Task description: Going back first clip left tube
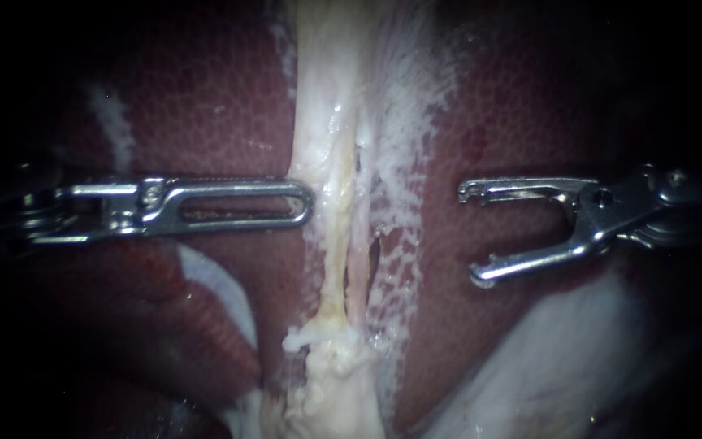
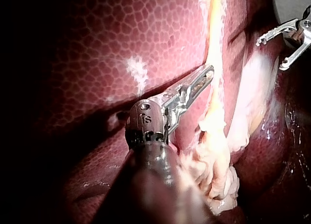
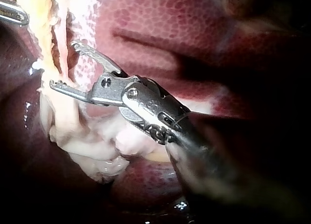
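Two pale tubes run side by side down the middle over the dark red liver [image 1: 205, 106]. The left tube [image 1: 331, 244] is yellowish and the right tube [image 1: 357, 268] is thinner and pinker. My left instrument [image 1: 306, 203] comes in level from the left, its slotted jaws lying together, and its tip rests against the left tube's edge. My right instrument [image 1: 471, 234] hangs over the liver, clear to the right of the tubes. Its jaws are spread wide with nothing between them. In the right wrist view these open jaws [image 3: 65, 63] point at the tubes [image 3: 58, 44].
A lump of pale fatty tissue [image 1: 335, 382] sits where the tubes end below. White filmy tissue [image 1: 404, 122] lines the right side of the tubes. A pale smooth patch [image 1: 546, 358] lies at the lower right. In the left wrist view, my right instrument [image 2: 272, 53] shows beyond the tubes.
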Controlling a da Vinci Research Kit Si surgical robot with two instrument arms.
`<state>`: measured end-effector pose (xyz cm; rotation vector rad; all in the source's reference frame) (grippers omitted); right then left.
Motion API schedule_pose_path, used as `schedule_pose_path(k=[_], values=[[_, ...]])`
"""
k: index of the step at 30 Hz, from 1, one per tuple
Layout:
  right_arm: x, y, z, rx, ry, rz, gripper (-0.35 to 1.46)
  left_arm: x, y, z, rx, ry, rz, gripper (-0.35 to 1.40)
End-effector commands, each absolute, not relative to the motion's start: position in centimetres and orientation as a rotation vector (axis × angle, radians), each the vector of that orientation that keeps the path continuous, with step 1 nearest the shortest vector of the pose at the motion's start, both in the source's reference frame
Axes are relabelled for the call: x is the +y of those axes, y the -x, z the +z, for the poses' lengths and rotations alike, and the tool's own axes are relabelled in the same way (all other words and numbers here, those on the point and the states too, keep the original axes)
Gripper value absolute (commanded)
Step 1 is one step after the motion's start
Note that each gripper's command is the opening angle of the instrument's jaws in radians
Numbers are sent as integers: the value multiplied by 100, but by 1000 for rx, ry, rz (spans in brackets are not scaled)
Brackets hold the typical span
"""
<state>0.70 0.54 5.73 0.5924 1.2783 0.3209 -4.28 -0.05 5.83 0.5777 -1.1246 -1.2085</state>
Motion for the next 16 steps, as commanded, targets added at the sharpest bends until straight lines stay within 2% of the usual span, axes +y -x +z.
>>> schedule_pose_path(k=[1,16], values=[[54,-69,573,1278,-593,321,60,-6,428,583,-1124,-578,-1209,-35],[54,-69,573,1278,-592,321,60,-6,427,582,-1125,-578,-1208,-35]])
